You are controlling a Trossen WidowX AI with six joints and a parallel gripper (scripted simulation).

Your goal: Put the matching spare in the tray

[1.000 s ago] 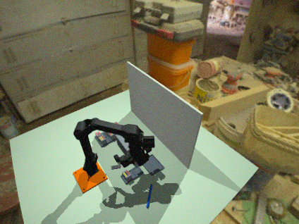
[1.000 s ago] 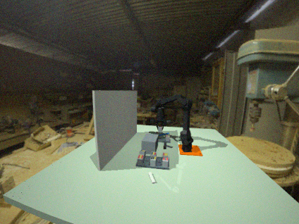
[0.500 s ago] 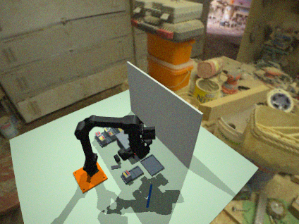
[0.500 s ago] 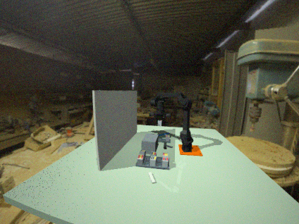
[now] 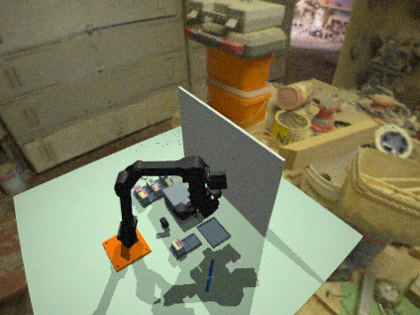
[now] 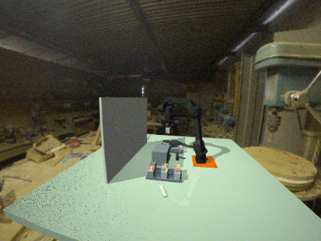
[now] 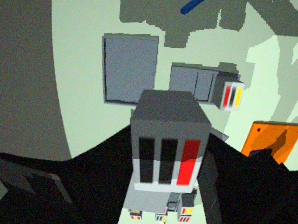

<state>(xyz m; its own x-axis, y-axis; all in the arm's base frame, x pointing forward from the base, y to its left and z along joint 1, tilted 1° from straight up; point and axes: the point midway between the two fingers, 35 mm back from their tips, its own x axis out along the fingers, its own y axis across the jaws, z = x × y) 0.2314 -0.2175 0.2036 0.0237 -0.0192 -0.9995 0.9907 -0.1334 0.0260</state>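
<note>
My gripper (image 7: pixel 165 127) (image 5: pixel 202 200) (image 6: pixel 166 128) is shut on a grey spare (image 7: pixel 168 119) whose end shows two black stripes and one red stripe, and holds it well above the table. The flat grey tray (image 7: pixel 129 66) (image 5: pixel 214 232) lies below, a little to one side. Another spare (image 7: pixel 202 83) (image 5: pixel 182 246), with black, red and yellow stripes, lies next to the tray. The grey mounted unit (image 5: pixel 176 196) (image 6: pixel 160 153) stands beside the arm. A row of spares (image 5: pixel 149 190) (image 6: pixel 164 171) (image 7: pixel 160 205) sits in front of it.
A tall grey panel (image 5: pixel 223 149) (image 6: pixel 123 133) stands along the table behind the unit. A blue pen (image 5: pixel 210 274) lies beyond the tray. A small black piece (image 5: pixel 164 224) lies near the orange arm base (image 5: pixel 126 250) (image 6: pixel 204 161). A white stick (image 6: pixel 163 191) lies near the spares.
</note>
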